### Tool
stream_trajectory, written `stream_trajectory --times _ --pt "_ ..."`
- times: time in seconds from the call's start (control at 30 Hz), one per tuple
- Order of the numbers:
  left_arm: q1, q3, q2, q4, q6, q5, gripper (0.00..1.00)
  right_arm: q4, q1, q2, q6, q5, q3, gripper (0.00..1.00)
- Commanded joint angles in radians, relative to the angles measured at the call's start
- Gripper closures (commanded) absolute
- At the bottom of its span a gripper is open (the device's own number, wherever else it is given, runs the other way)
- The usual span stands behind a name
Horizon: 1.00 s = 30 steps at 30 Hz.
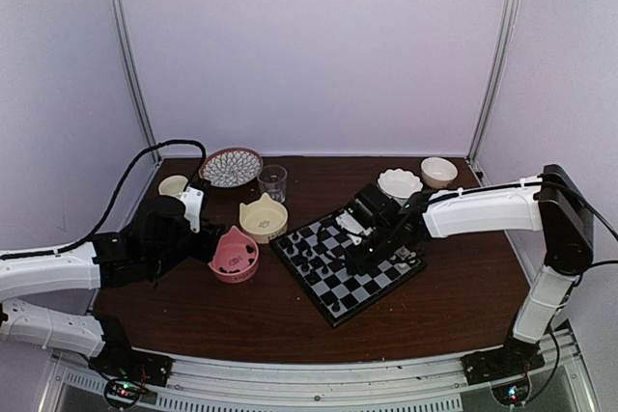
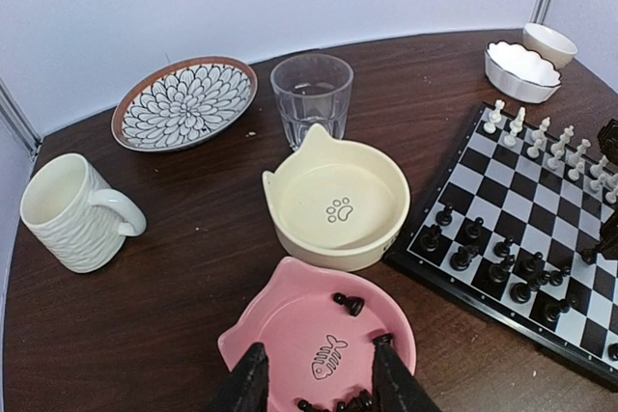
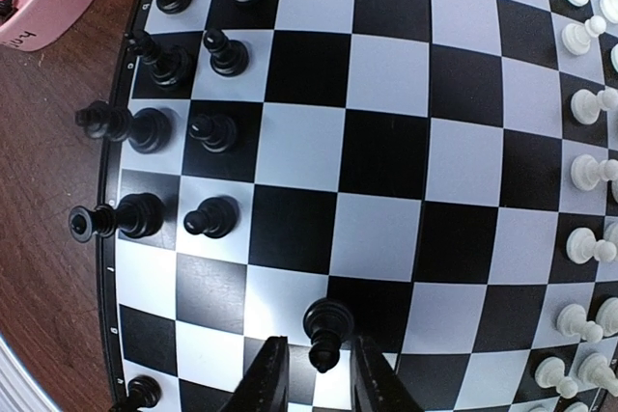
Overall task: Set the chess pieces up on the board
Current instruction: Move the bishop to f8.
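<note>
The board (image 1: 372, 287) lies right of centre, turned diagonally. Black chess pieces (image 3: 212, 216) stand in two rows along its left edge in the right wrist view, and white chessmen (image 3: 584, 171) along the right edge. My right gripper (image 3: 320, 359) hangs low over the board (image 3: 386, 142), slightly open, its fingers either side of one upright black piece (image 3: 328, 320) with small gaps. My left gripper (image 2: 320, 349) is open and empty above a pink bowl (image 2: 261, 325) holding several loose black pieces (image 2: 348, 304). In the top view the left gripper (image 1: 208, 238) is beside that bowl (image 1: 235, 256).
A cream cat-shaped bowl (image 2: 336, 202), a glass (image 2: 311, 98), a patterned plate (image 2: 183, 101) and a white mug (image 2: 72, 211) stand behind the pink bowl. A white scalloped bowl (image 2: 521, 69) and a beige bowl (image 2: 550, 43) sit beyond the board.
</note>
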<state>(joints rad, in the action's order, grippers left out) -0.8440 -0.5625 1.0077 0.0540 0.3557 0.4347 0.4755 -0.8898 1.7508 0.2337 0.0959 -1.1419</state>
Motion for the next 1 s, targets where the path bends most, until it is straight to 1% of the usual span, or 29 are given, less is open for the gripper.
stream_trajectory --times 0.0,0.33,0.5,0.8,0.97 --pt "0.0 0.001 -0.016 -0.031 -0.015 0.015 0.62 0.014 -0.012 0.01 -0.01 -0.022 -0.024 0.76" --pt "0.0 0.0 -0.021 -0.025 -0.015 0.016 0.62 0.013 -0.017 0.007 -0.013 -0.025 -0.028 0.91" --pt "0.0 0.002 -0.033 -0.023 -0.017 0.019 0.62 0.003 -0.034 -0.022 -0.027 -0.03 -0.024 0.92" --pt "0.0 0.003 -0.037 -0.022 -0.018 0.016 0.62 -0.045 -0.103 -0.079 -0.065 -0.036 -0.009 0.92" --pt "0.0 0.003 -0.036 -0.022 -0.018 0.016 0.62 -0.068 -0.128 -0.084 -0.073 -0.034 -0.007 0.92"
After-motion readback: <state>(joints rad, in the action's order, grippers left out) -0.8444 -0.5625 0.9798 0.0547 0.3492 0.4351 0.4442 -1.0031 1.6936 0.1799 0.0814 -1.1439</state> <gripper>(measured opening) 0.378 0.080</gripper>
